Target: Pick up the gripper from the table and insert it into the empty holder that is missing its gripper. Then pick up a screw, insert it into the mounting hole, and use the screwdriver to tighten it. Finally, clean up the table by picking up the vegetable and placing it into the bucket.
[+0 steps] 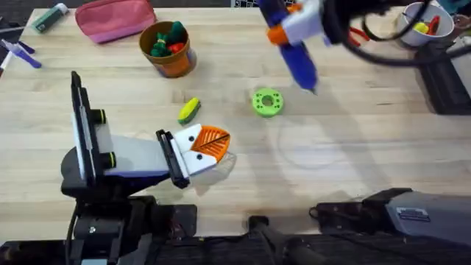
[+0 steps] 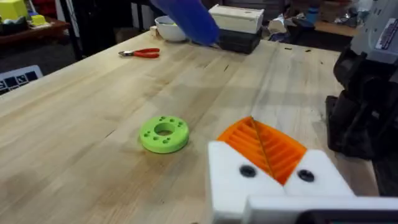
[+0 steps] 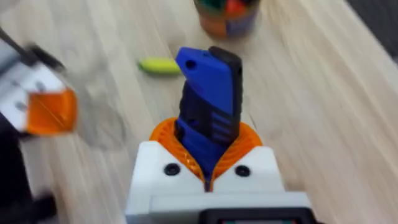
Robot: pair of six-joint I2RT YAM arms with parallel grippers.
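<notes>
My right gripper (image 1: 285, 29) hangs above the far middle of the table (image 1: 353, 147), shut on the blue screwdriver (image 1: 298, 59), whose tip points down and toward me. In the right wrist view the orange pads (image 3: 166, 134) clamp the screwdriver (image 3: 208, 93). Low over the near left of the table, my left gripper (image 1: 210, 143) has its orange pads (image 2: 264, 146) pressed together with nothing between them. The yellow-green vegetable (image 1: 189, 110) lies just beyond it. The orange-brown bucket (image 1: 168, 50) stands at the far left with toys inside. The loose gripper piece, the empty holder and the screw are out of view.
A green plastic ring (image 1: 266, 101) lies mid-table, below the screwdriver's tip. A pink pouch (image 1: 114, 18) sits at the far left edge. Red-handled pliers (image 2: 142, 53) and a white bowl (image 1: 423, 22) are at the far right.
</notes>
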